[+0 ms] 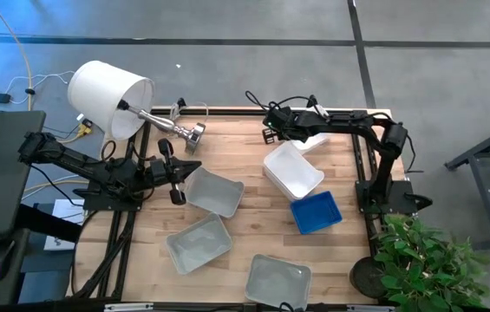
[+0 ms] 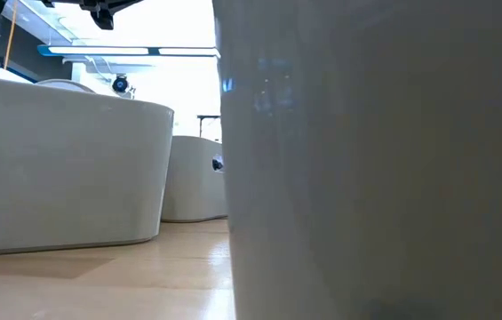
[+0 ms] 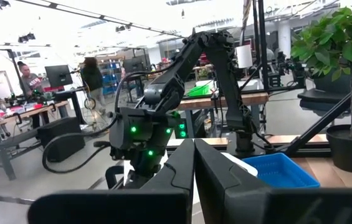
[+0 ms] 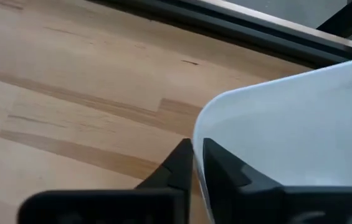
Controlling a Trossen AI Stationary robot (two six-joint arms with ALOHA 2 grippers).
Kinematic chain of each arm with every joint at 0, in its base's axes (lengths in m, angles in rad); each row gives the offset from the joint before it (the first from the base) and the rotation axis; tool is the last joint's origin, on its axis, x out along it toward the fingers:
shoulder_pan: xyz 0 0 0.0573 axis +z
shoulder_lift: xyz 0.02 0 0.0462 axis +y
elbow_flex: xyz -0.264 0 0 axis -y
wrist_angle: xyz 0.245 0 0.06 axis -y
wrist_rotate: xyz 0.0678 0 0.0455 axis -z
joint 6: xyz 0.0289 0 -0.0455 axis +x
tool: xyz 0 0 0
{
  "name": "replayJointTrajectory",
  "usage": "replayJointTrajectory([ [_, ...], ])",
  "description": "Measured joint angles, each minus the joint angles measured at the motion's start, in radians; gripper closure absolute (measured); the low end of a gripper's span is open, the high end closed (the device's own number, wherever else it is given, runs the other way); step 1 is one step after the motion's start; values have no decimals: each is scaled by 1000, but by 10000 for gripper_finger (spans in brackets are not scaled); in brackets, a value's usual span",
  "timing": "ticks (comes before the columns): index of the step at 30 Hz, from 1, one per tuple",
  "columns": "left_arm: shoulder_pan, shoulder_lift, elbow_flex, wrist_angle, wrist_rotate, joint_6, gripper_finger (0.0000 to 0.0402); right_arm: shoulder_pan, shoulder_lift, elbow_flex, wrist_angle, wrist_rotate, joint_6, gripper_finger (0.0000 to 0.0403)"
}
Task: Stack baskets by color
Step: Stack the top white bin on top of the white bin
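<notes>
Several baskets lie on the wooden table. Three pale grey baskets sit at the middle (image 1: 213, 191), the near left (image 1: 199, 243) and the near edge (image 1: 277, 279). A blue basket (image 1: 316, 211) rests to the right. A white basket (image 1: 294, 169) stands in the far middle, and a second white one (image 1: 316, 142) shows under the right arm. My right gripper (image 1: 271, 135) reaches over the far edge and is shut on a white basket's rim (image 4: 199, 130). My left gripper (image 1: 175, 173) waits shut at the left, holding nothing. My right gripper pinches a white basket's rim (image 4: 198, 138) beside a rounded corner. One finger (image 4: 179, 163) is outside the wall and the other (image 4: 220, 163) inside. The fingers slant down from above. Whether the basket is lifted I cannot tell.
A lamp with a large white shade (image 1: 106, 95) lies over the far left corner. A potted plant (image 1: 427, 260) stands beyond the near right corner. In the low view basket walls (image 2: 375, 160) stand close in front. People show in the room beyond (image 3: 91, 78).
</notes>
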Motion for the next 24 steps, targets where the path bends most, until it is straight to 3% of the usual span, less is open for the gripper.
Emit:
replayJointTrajectory([
  [4,0,0,0,0,0,1,401,-2,9,1,1,6,-18,400],
  [12,0,0,0,0,0,1,401,3,-22,0,-25,60,-51,402],
  [24,0,0,0,0,0,1,401,59,-211,0,-28,171,-200,403],
])
